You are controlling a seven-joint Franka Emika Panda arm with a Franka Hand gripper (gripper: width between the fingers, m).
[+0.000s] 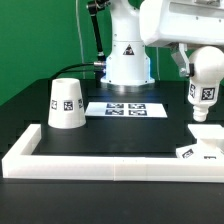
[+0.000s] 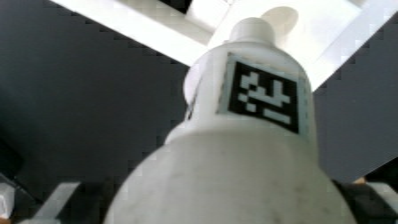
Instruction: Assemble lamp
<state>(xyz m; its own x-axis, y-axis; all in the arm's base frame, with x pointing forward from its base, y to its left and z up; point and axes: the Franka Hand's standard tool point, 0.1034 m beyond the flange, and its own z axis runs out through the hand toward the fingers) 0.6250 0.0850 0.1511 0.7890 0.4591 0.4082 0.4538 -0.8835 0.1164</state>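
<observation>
My gripper point(image 1: 203, 70) is shut on the white bulb point(image 1: 203, 90) and holds it upright, with the narrow neck pointing down and a square tag facing out. The neck hangs a little above the flat white base point(image 1: 203, 152), which lies at the exterior view's right by the front bar. The cone-shaped shade point(image 1: 65, 103) stands apart at the exterior view's left, its tag facing the camera. In the wrist view the bulb point(image 2: 249, 120) fills the picture, and dark fingers point(image 2: 54, 200) show on either side of it.
A long white bar frame point(image 1: 100, 162) runs along the front and up the left side of the black table. The marker board point(image 1: 125, 108) lies flat mid-table in front of the robot's white pedestal point(image 1: 127, 62).
</observation>
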